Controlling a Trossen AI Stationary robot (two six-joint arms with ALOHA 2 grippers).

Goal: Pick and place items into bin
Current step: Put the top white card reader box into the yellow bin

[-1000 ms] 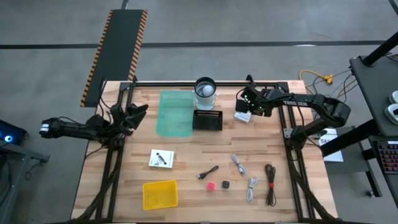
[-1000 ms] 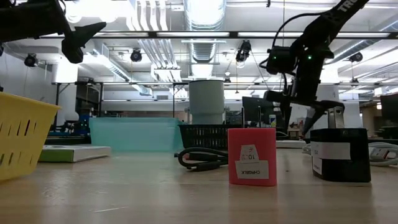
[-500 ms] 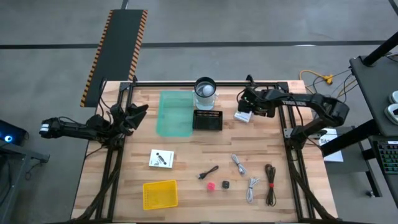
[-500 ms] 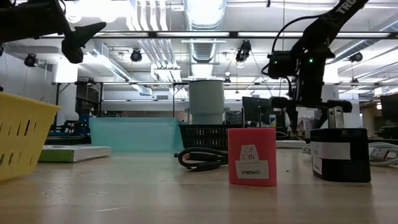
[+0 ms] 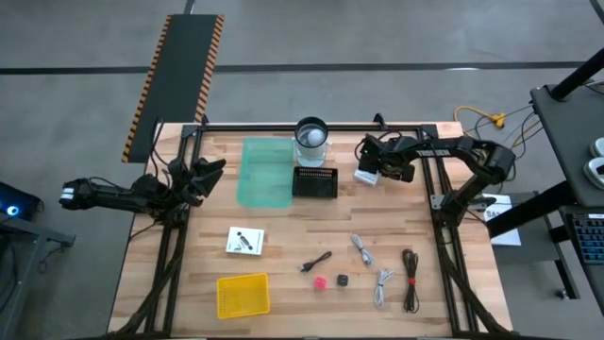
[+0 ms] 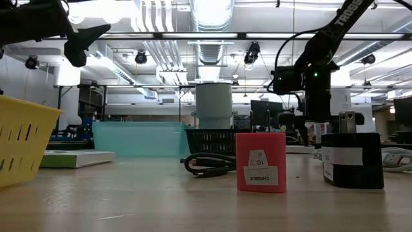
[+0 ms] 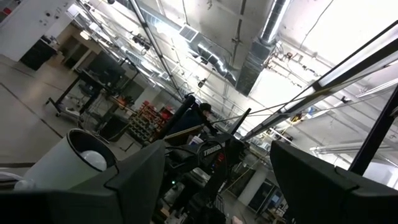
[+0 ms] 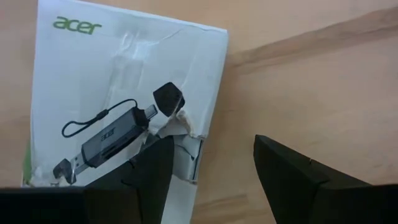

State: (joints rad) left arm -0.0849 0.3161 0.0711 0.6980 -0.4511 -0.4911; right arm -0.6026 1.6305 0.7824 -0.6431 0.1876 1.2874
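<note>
My right gripper (image 5: 376, 170) is open and points down over a white printed card (image 5: 367, 176) that lies flat near the table's far right. In the right wrist view one finger (image 8: 146, 177) is over the card's (image 8: 124, 93) edge and the other (image 8: 292, 180) over bare wood; no touch shows. A second card (image 5: 244, 240) lies flat at left centre. Black (image 5: 317, 262), grey (image 5: 360, 249), white (image 5: 381, 286) and brown (image 5: 410, 279) cables, a red block (image 5: 321, 281) and a black cube (image 5: 343, 280) lie near the near edge. My left gripper (image 5: 209, 170) waits open, raised at the table's left edge.
A yellow bin (image 5: 243, 295) stands at the near left. A green tray (image 5: 266, 172), a black basket (image 5: 314, 181) and a white cylinder (image 5: 311, 137) stand along the far side, left of the right gripper. Bare wood lies between the cards.
My right gripper has moved down a little, over the white card, and has tipped from a slant to point more straight down. The card and the other items have stayed where they were.
</note>
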